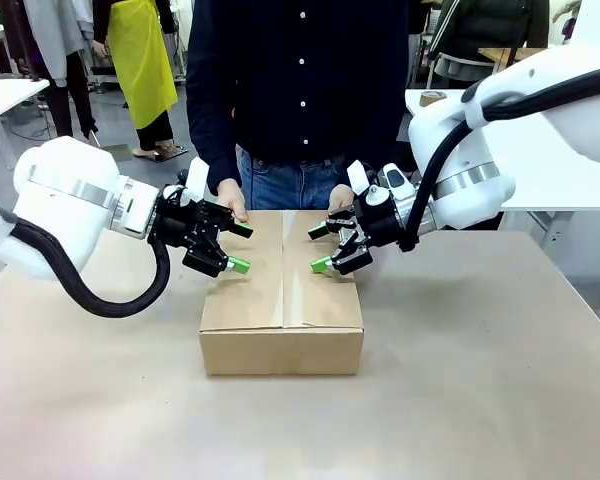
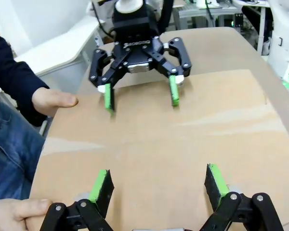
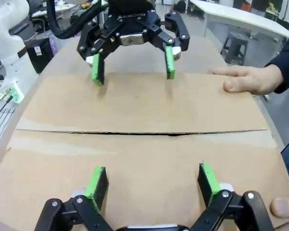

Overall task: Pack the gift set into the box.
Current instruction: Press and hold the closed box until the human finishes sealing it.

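In the middle of the front view, the box (image 1: 282, 352) is seen with its top flaps folded nearly flat, a hand (image 1: 232, 199) at its far edge; the left gripper (image 1: 241, 248) and right gripper (image 1: 319, 249) are held over it, fingers spread, nothing gripped; if pressure is applied unevenly, a flap could be buckled or popped up along the centre seam.
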You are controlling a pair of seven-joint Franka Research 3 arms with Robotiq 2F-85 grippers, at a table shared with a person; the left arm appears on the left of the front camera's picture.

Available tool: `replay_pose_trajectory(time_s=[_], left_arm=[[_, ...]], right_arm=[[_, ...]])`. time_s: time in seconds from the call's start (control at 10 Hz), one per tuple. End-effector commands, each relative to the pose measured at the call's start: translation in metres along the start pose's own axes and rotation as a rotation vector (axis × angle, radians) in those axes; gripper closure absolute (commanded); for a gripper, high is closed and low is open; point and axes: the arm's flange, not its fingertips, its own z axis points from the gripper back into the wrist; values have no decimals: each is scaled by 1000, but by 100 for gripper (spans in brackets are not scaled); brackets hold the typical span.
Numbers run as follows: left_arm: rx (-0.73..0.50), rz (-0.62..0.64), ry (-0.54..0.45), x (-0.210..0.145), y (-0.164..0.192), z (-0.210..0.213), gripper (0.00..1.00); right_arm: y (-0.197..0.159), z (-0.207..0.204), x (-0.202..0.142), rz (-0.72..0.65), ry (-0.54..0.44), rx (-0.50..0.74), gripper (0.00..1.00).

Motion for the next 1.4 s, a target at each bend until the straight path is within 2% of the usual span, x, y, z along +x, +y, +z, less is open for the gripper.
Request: replay_pose_trajectory(time_s=[0.0, 0.1, 0.2, 0.3, 0.5, 0.8, 0.9, 1.3], left_arm=[[11, 13, 17, 0, 8, -2, 0], [8, 34, 48, -2, 10, -3, 0], [-45, 100, 106, -9, 11, -5, 0], [17, 11, 17, -3, 6, -1, 0], [17, 11, 17, -3, 6, -1, 0], [-25, 85, 91, -10, 8, -2, 0], [0, 39, 49, -8, 7, -3, 0], [0, 39, 49, -8, 7, -3, 0]], right_arm=[[2, 4, -18, -47, -5, -19, 0], [0, 4, -21, -67, -6, -4, 0], [0, 2, -4, -18, -11, -1, 0], [0, 2, -4, -18, -11, -1, 0], [0, 2, -4, -18, -11, -1, 0], [0, 2, -4, -18, -11, -1, 0], [0, 2, -4, -18, -11, -1, 0], [0, 2, -4, -18, -11, -1, 0]])
